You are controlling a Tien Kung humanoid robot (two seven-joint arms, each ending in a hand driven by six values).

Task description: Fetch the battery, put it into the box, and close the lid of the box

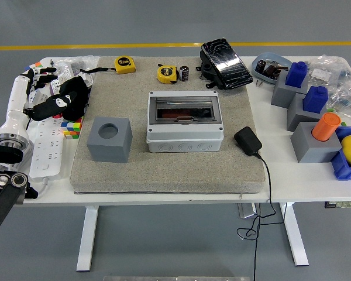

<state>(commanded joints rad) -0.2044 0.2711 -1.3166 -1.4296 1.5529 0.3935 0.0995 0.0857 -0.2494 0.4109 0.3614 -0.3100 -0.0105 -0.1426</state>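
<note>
The battery, a small black cylinder, stands at the far edge of the grey mat, beside a yellow tape measure. The grey box sits mid-mat with its clear lid lying flat over it; something dark shows inside. My left arm, with a white forearm, lies along the table's left edge. Its hand is far left of the box, fingers spread and empty, over clutter. The right arm is out of view.
A grey cube with a round hole stands left of the box. A black pedal, a second tape measure, a power adapter with cable, a power strip and grey blocks at right crowd the table.
</note>
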